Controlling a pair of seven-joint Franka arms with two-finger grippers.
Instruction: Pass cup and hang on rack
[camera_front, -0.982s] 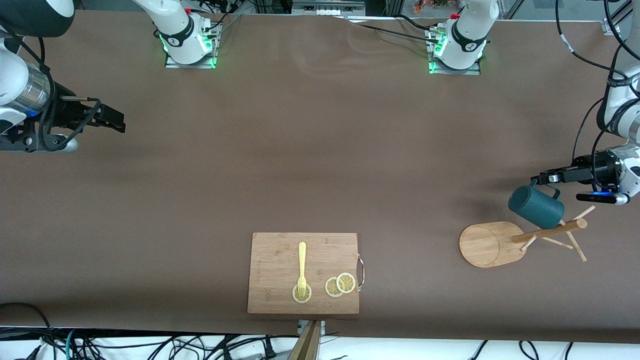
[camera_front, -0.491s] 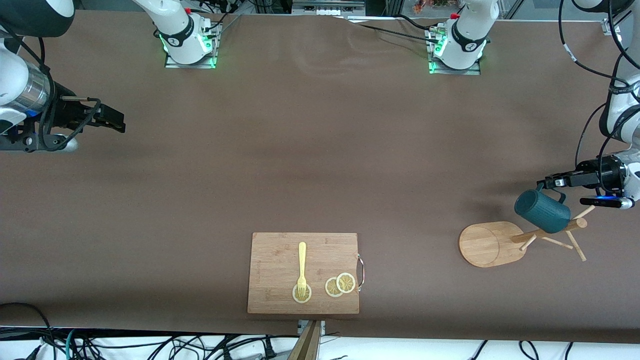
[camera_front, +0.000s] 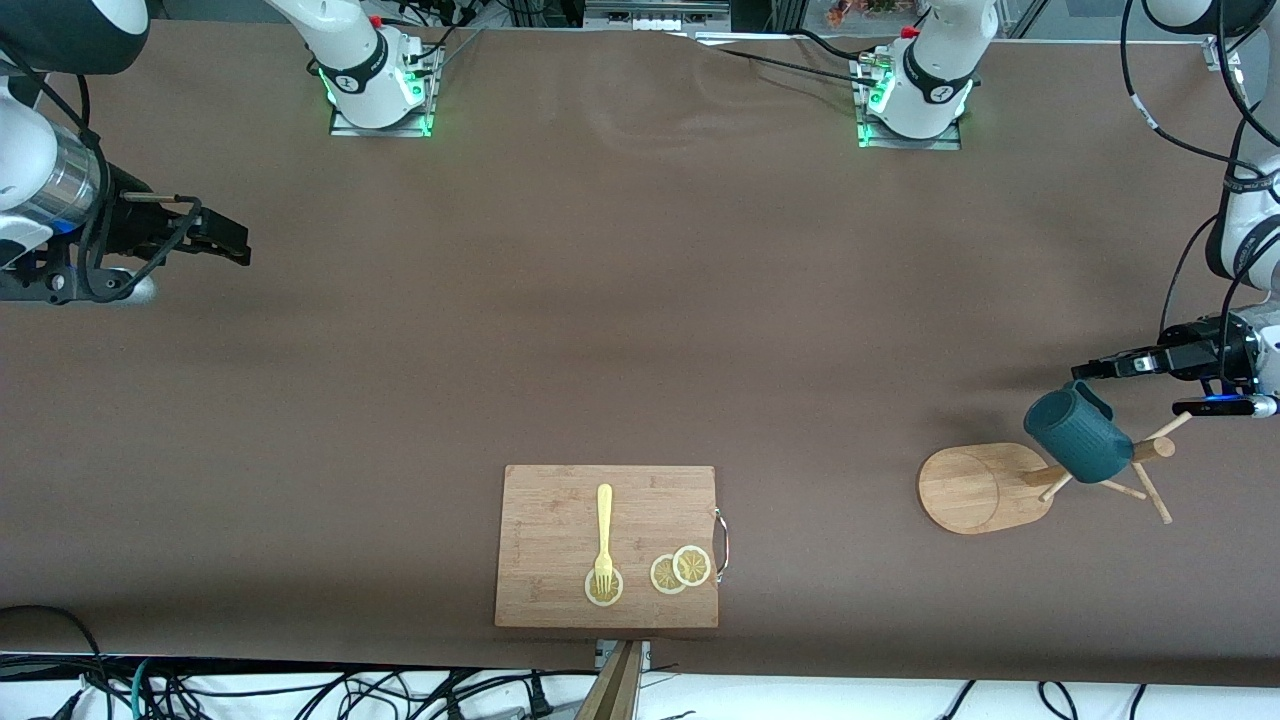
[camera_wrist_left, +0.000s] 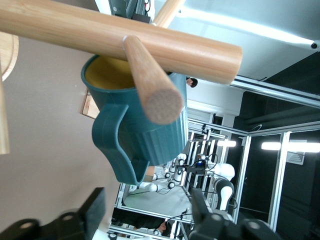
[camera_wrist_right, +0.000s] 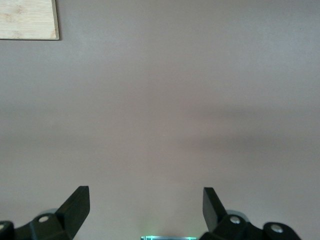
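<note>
The cup rests on the rack, apart from the open left gripper.

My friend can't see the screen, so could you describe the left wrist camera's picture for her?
A teal cup with a yellow inside rests on the wooden pegs of the rack, its handle free. The left gripper, jaws open, sits just clear of the cup, above the brown table.
</note>
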